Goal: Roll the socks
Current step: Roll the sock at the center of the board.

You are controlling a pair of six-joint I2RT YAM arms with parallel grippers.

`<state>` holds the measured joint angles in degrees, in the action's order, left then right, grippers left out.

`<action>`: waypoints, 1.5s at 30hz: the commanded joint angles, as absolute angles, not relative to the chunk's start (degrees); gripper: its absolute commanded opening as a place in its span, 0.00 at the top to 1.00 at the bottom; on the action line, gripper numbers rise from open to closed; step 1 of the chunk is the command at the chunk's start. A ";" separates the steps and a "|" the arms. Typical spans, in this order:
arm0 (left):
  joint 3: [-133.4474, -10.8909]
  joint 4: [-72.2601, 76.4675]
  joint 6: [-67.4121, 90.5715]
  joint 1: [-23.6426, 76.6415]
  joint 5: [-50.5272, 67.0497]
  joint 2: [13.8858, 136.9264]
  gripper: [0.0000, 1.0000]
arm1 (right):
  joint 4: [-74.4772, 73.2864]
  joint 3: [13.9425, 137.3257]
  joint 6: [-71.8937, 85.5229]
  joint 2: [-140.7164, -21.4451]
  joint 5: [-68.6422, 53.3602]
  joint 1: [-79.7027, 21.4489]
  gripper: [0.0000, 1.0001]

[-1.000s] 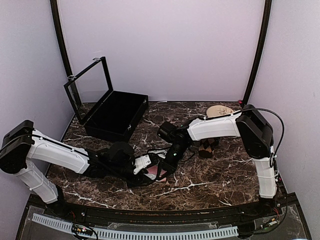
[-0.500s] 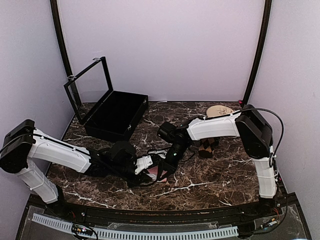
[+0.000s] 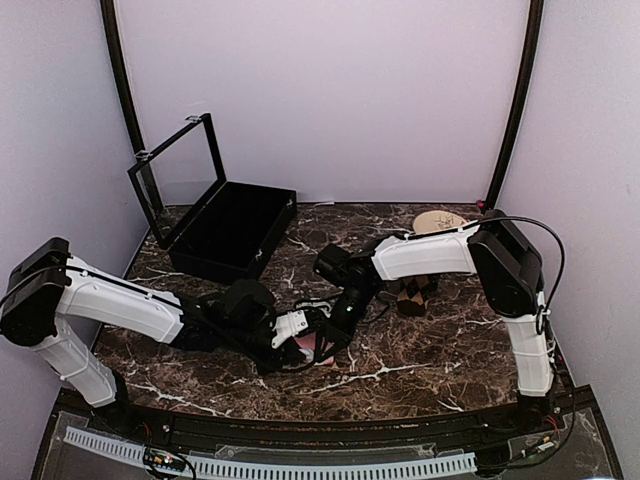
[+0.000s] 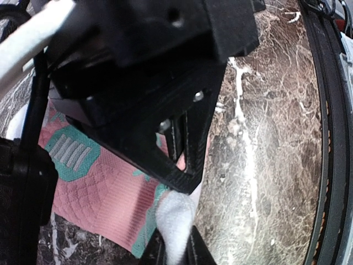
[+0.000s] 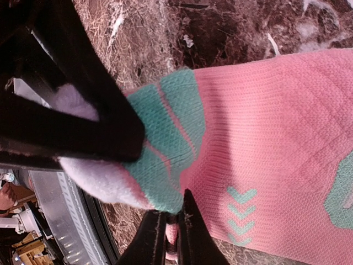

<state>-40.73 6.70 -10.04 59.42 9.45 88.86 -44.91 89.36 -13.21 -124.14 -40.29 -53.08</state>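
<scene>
Pink knit with green patches: the pink sock (image 5: 265, 138) lies flat on the marble desk (image 3: 430, 350), midway between my 2 arms, and both pincers meet at its pale toe end. My left pincer (image 4: 175, 251) is pressed together on the pale toe fabric itself. My right pincer (image 5: 172, 234) pinches the sock's edge just beside the green band, its fingers almost touching. From that shared end the long axis runs away across the desk through the rest of the sock, so I judge the roll must travel along it, toe first.

Count: 2 socks, 2 pincers, 1 plate (image 3: 440, 220), 1 open box (image 3: 235, 235). The argyle sock (image 3: 412, 293) sits well apart from both pincers, beyond my right forearm, nearer my right arm.
</scene>
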 commanded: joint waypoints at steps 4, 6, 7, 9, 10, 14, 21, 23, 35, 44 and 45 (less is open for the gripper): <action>-42.71 6.61 -7.52 59.59 11.14 88.56 1.00 | -44.35 90.41 -13.46 -124.40 -40.40 -52.84 0.88; -43.09 5.36 -6.64 59.50 11.33 89.28 1.00 | -43.93 90.13 -13.06 -123.96 -40.01 -52.82 0.85; -43.44 4.42 -6.04 59.50 11.23 89.82 1.00 | -43.58 89.91 -12.82 -123.67 -39.65 -52.82 0.84; -43.63 3.45 -4.54 59.35 10.67 90.40 1.00 | -42.76 89.30 -12.39 -123.01 -39.29 -52.82 0.82; -43.41 3.29 -3.73 59.21 10.75 90.47 1.00 | -42.26 88.89 -12.06 -122.67 -39.02 -52.80 0.80; -41.35 4.43 0.25 58.19 11.89 89.74 1.00 | -40.49 87.54 -11.22 -121.39 -38.45 -52.73 0.73; -39.99 3.73 4.66 55.87 15.41 88.98 1.00 | -38.25 85.92 -10.02 -119.90 -37.10 -52.09 0.71; -39.53 3.79 5.57 55.05 17.05 88.82 1.00 | -37.15 85.19 -9.37 -119.26 -36.88 -51.75 0.71; -40.90 2.41 7.56 51.77 25.09 91.83 1.00 | -31.55 81.31 -6.18 -116.53 -34.07 -50.32 0.70; -45.89 -3.35 6.77 49.65 33.44 96.92 1.00 | -20.65 71.73 -1.12 -109.45 -28.47 -49.98 0.70; -46.40 -3.54 6.76 49.33 34.28 97.28 1.00 | -19.04 70.13 -0.43 -108.40 -27.87 -50.01 0.70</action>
<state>-44.12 1.13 6.90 50.26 29.41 95.83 -27.14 74.65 -3.97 -113.51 -30.92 -50.37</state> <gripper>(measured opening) 0.052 0.301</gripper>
